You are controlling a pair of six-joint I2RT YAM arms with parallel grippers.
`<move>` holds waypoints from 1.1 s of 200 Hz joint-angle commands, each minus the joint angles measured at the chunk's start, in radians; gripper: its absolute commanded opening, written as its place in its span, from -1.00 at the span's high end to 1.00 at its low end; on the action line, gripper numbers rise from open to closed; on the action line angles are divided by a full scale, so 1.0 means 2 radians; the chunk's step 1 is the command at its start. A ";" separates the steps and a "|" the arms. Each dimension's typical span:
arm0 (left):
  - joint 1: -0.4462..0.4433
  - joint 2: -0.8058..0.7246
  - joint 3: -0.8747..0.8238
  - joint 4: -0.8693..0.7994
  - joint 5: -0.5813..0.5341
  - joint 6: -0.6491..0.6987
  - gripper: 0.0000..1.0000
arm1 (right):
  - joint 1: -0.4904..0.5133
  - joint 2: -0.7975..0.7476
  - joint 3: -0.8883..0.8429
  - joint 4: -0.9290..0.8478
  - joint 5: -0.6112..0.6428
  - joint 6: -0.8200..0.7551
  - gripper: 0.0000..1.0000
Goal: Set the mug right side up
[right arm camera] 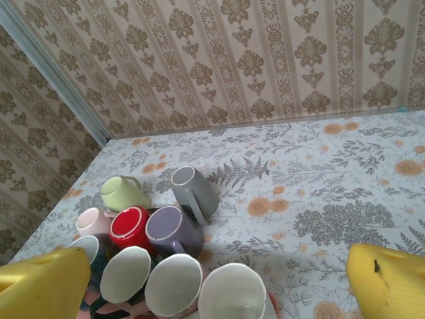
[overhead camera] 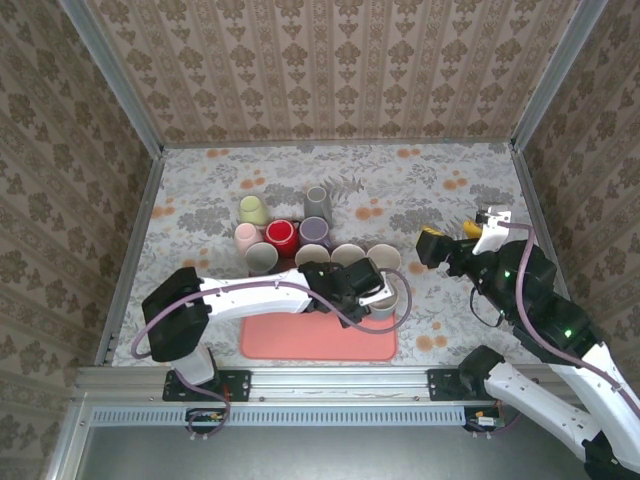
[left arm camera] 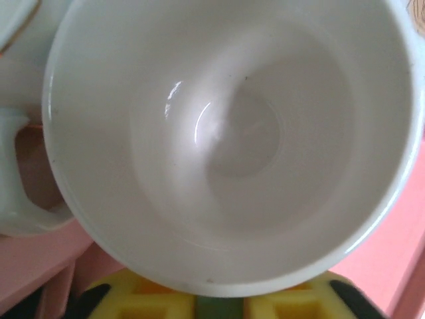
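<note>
White glazed ceramic mug (left arm camera: 232,146) is seen from the left wrist with its mouth toward the lens, the bare bowl open and the handle at 6 o'clock; the turning is judged done or all but done. What is left is a clean release and a check that it stands. In the top view the mug is placed at the 1 o'clock corner of the flat salmon-pink tray (overhead camera: 320,342), at 5 o'clock of the cluster of coloured and cream cups (overhead camera: 285,240), with the left gripper (overhead camera: 362,283) upon it; those jaws stand a little apart, but whether the mug is gripped cannot be told. The right gripper (right arm camera: 219,282) is spread wide and empty. The mug's place on the table is read from the top view, its hollow inside from the left wrist.
</note>
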 commanded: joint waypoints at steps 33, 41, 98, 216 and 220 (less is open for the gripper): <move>-0.004 -0.022 0.005 0.008 -0.031 0.002 0.00 | -0.002 0.003 -0.011 0.002 -0.009 -0.003 -1.00; -0.004 -0.026 0.001 0.008 -0.032 0.002 -0.03 | -0.002 0.004 -0.010 0.002 -0.009 -0.004 -1.00; -0.002 -0.063 -0.023 -0.007 -0.031 0.000 -0.11 | -0.001 0.031 0.007 -0.007 -0.024 -0.002 -1.00; 0.189 -0.235 0.003 -0.043 0.095 -0.091 -0.17 | -0.001 0.151 0.040 -0.006 -0.068 0.002 -1.00; 0.198 -0.238 0.004 -0.046 0.089 -0.096 -0.17 | -0.001 0.158 0.043 -0.006 -0.072 0.000 -1.00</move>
